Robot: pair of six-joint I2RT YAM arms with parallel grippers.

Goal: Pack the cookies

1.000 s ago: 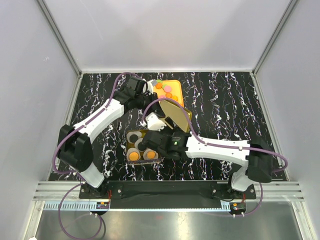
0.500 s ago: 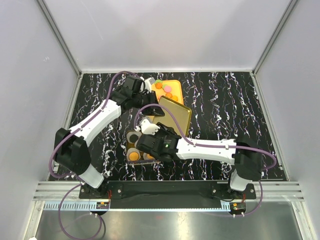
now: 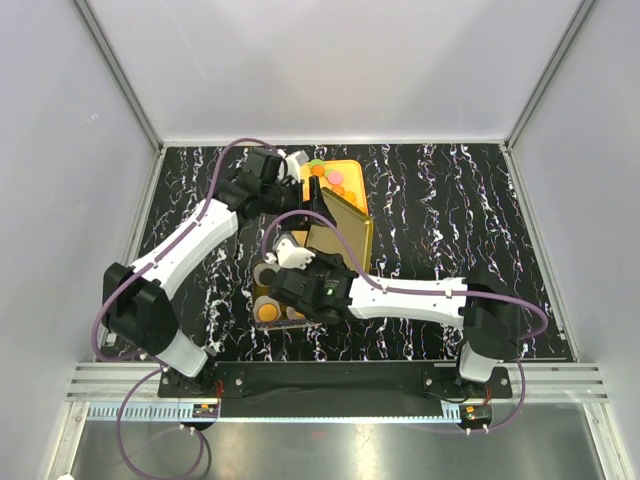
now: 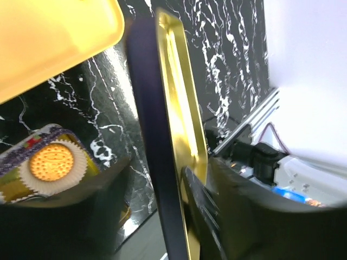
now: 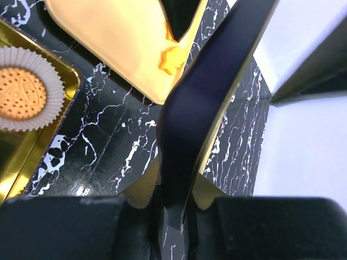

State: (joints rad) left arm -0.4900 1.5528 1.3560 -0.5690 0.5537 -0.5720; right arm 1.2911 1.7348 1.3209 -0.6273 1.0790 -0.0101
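Small round cookies (image 3: 330,178), orange, pink and green, lie on a yellow tray (image 3: 345,168) at the back. More cookies (image 3: 268,312) sit in white paper cups in the open tin (image 3: 262,272); one such cookie (image 4: 51,161) shows in the left wrist view and another cookie (image 5: 19,92) in the right wrist view. The gold tin lid (image 3: 340,235) is held tilted in the air above tray and tin. My right gripper (image 3: 290,255) (image 5: 176,189) is shut on the lid's (image 5: 211,97) lower rim. My left gripper (image 3: 298,195) (image 4: 157,179) straddles the lid (image 4: 173,119) with its jaws open.
The yellow tray (image 5: 124,43) lies below and behind the lid, and the tin (image 5: 65,116) lies below and in front of it. Both arms cross over the left middle of the black marbled table (image 3: 450,220). White walls close in the sides and back.
The left gripper has opened off the lid while the right gripper closed on its lower rim. The lid is now held steeper and a little further left.
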